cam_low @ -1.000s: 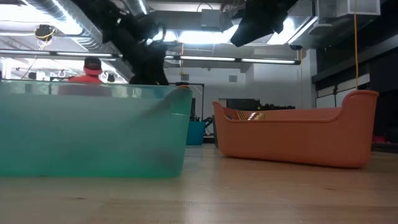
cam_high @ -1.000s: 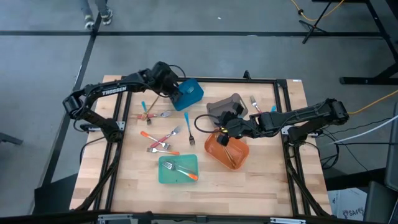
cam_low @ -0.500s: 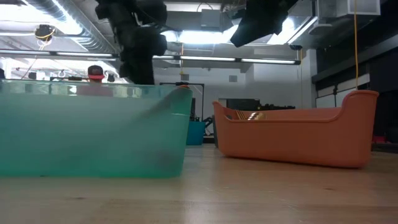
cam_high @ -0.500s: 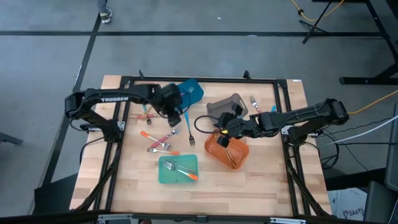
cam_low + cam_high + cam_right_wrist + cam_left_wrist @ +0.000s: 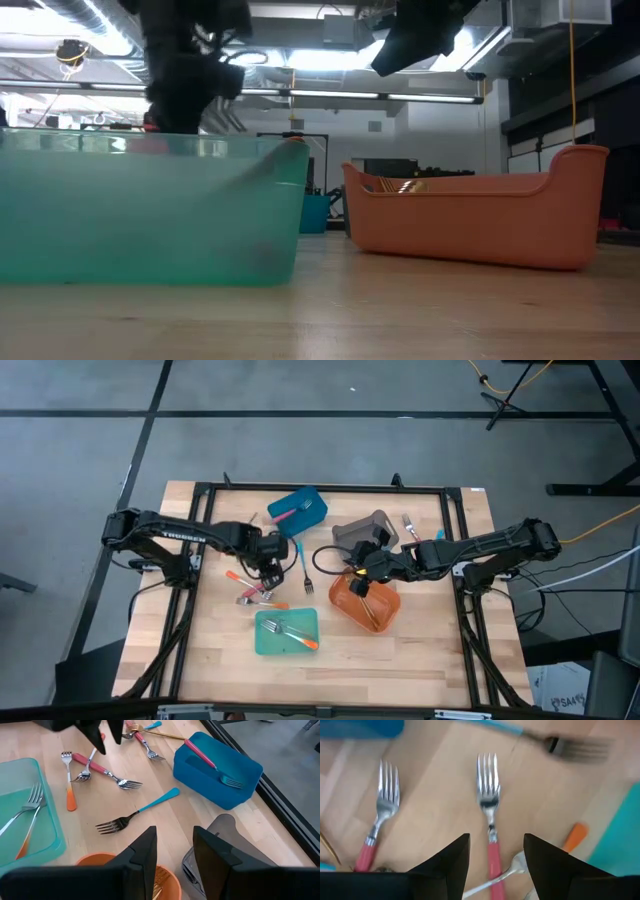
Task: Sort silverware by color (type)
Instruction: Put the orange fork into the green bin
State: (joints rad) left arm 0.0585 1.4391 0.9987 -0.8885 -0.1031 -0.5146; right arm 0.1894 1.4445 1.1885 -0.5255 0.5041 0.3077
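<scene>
Your left tool [image 5: 492,851] is partly open right over a red-handled fork [image 5: 489,820], whose handle runs between its fingers.

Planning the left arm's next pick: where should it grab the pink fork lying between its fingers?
Grip the pink fork from straight above at its neck, where the tines meet the handle. It lies flat, lengthwise between the left pincer's open fingers, so closing across that narrow part should work.
</scene>
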